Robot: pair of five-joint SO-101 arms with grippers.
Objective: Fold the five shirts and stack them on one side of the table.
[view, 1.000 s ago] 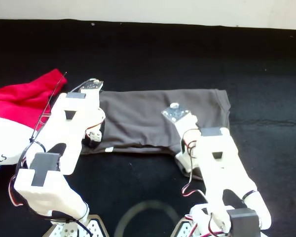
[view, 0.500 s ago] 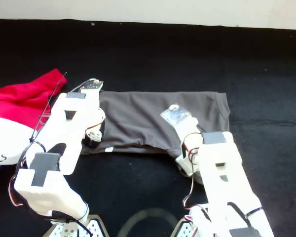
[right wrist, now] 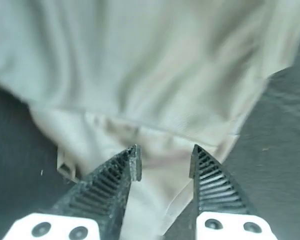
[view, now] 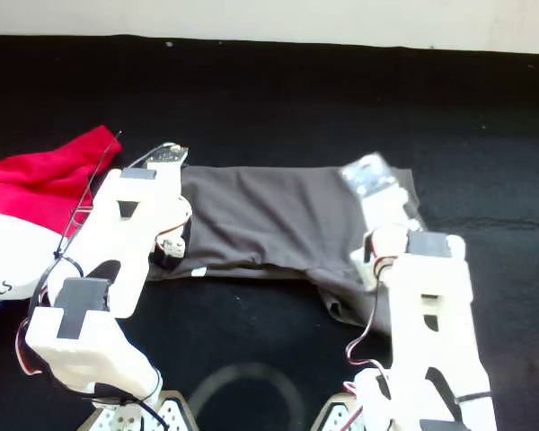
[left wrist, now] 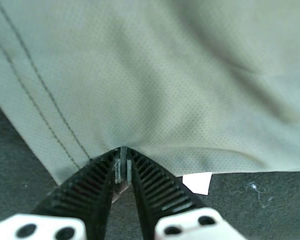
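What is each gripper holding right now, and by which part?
The left gripper is shut on the grey shirt, pinching its edge by the stitched hem. The right gripper is open over the shirt, holding nothing.

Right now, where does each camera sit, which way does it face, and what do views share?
High view: fixed above the arms' bases, looking down over the black table; both white arms show, over a dark grey fabric shirt.
Left wrist view: on the left wrist, looking along the left tool, shut on that shirt's hem.
Right wrist view: on the right wrist, looking past the open right tool at the shirt.
Shared: all three see the shirt.
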